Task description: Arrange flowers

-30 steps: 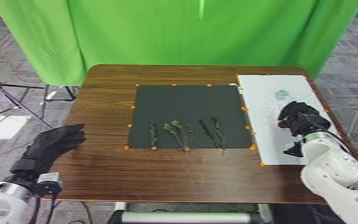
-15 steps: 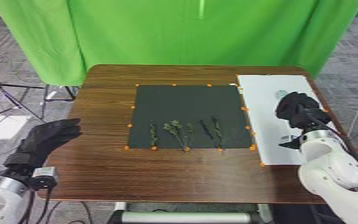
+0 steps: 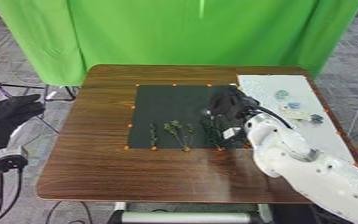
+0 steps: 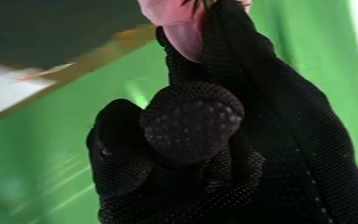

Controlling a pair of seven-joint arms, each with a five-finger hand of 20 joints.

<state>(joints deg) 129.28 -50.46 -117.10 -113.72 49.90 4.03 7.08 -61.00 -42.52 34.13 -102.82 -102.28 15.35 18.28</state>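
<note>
"What's nearest?"

"Green sprigs (image 3: 177,129), laid out a little below centre in the head view, along the near part of the black mat (image 3: 171,102). Darker stems (image 3: 213,135) lie to the right of them, partly covered."

"And the left hand (image 3: 5,120)?"

"At the left edge of the frame, fingers loose and nothing in them. It's drawn back from the table's side over the last second, so I'd say it's leaving the work to the other one."

"Which is doing what?"

"The right hand (image 3: 230,104) has swung off the white board (image 3: 269,82) and is now right of centre, over the mat's right side. The right wrist view has a pink flower (image 4: 169,12) pinched at its fingertips."

"So it's gone from picking to placing?"

"That's my reading. The bloom probably belongs with those darker stems. It needs a gentle release; soft petals could crease, or drag a stem askew."

"Anything farther off?"

"Up the right side, with the hand gone, the board shows a grey-green piece (image 3: 316,119), then a pale blue one (image 3: 294,105), and a pale green one (image 3: 281,94) farthest. More to add, I'd guess; the arrangement looks early."
</note>
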